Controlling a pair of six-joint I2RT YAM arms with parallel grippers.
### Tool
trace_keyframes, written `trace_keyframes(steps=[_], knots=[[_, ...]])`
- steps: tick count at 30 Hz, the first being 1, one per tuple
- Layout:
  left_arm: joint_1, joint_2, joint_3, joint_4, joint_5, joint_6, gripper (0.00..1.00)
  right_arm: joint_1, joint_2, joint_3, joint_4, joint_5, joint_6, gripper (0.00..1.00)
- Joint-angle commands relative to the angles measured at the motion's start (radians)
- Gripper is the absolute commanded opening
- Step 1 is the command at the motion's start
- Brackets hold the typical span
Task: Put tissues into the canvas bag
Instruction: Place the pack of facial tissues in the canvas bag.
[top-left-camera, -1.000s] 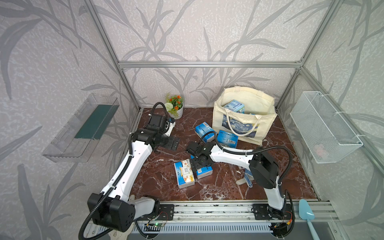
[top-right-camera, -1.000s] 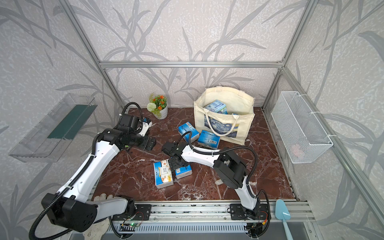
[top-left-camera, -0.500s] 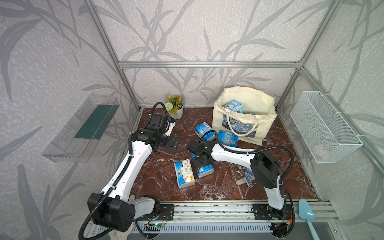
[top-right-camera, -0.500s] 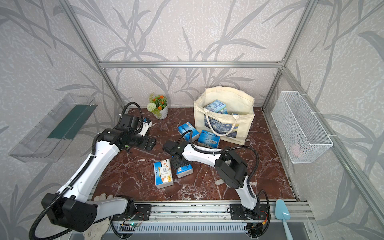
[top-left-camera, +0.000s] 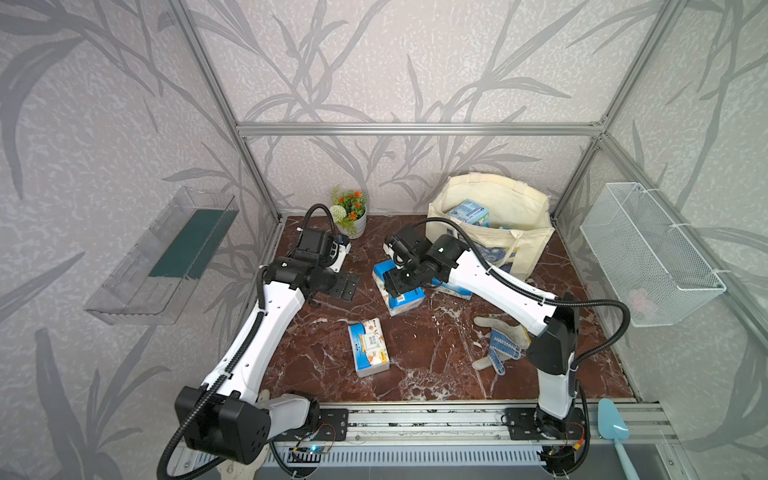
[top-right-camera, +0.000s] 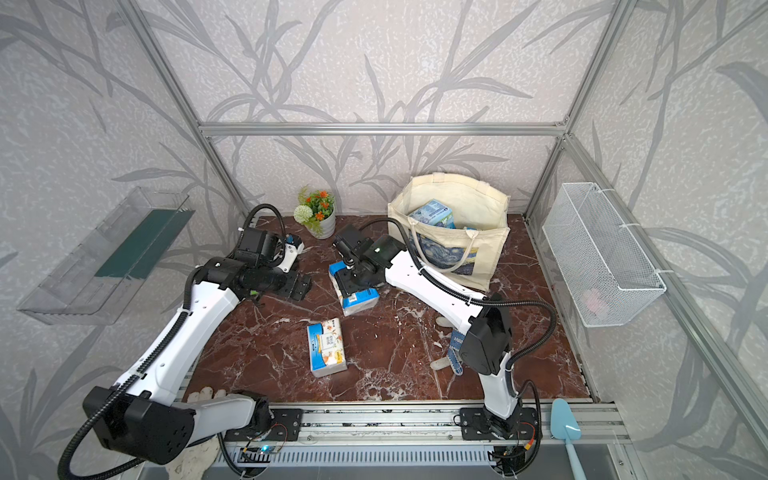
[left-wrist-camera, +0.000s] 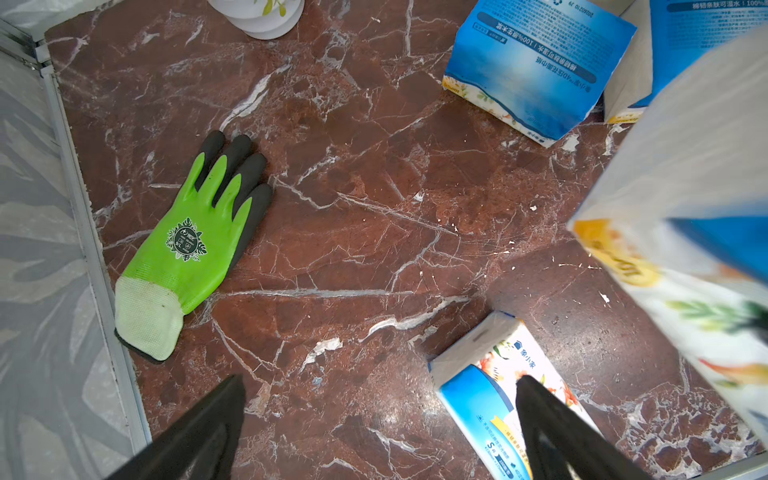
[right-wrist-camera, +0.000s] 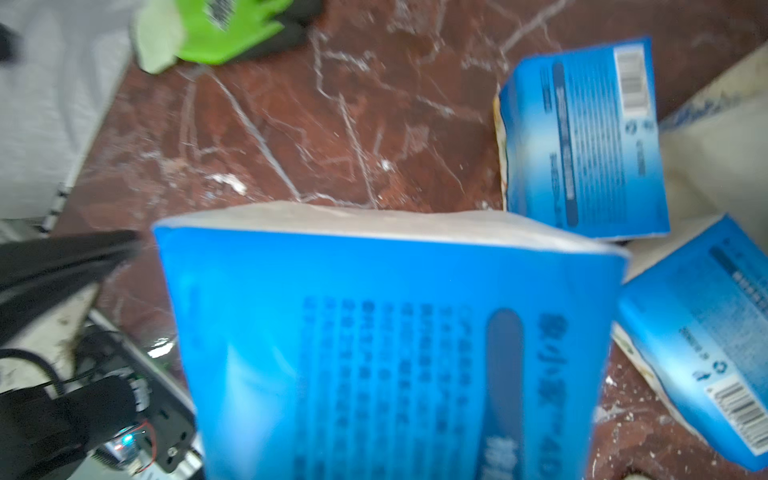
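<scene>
Right wrist view: tissue pack was blue, white-ended, print blurred, clamped by right gripper, whose fingertips were hidden. Left gripper stood wide, empty.

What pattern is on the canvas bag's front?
The canvas bag shows a swirling blue-and-yellow night-sky print, clearest in a top view.

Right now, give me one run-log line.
right end effector: shut on pack, off table | left end effector: open, empty | bag: one pack inside | table: three packs
</scene>
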Motion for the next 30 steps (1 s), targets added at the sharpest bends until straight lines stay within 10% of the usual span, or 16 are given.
trace_keyframes(steps=[1, 12, 30], knots=[[0.01, -0.007, 0.016, -0.006, -0.012, 0.004, 0.99, -0.035, 0.042, 0.167, -0.086, -0.08, -0.087, 0.65], [0.021, 0.008, -0.01, 0.007, 0.005, 0.016, 0.98, -0.184, 0.325, 0.844, -0.153, -0.213, -0.121, 0.64], [0.027, 0.059, 0.011, -0.011, 0.041, 0.031, 0.97, -0.421, 0.242, 0.865, 0.076, -0.227, -0.125, 0.65]])
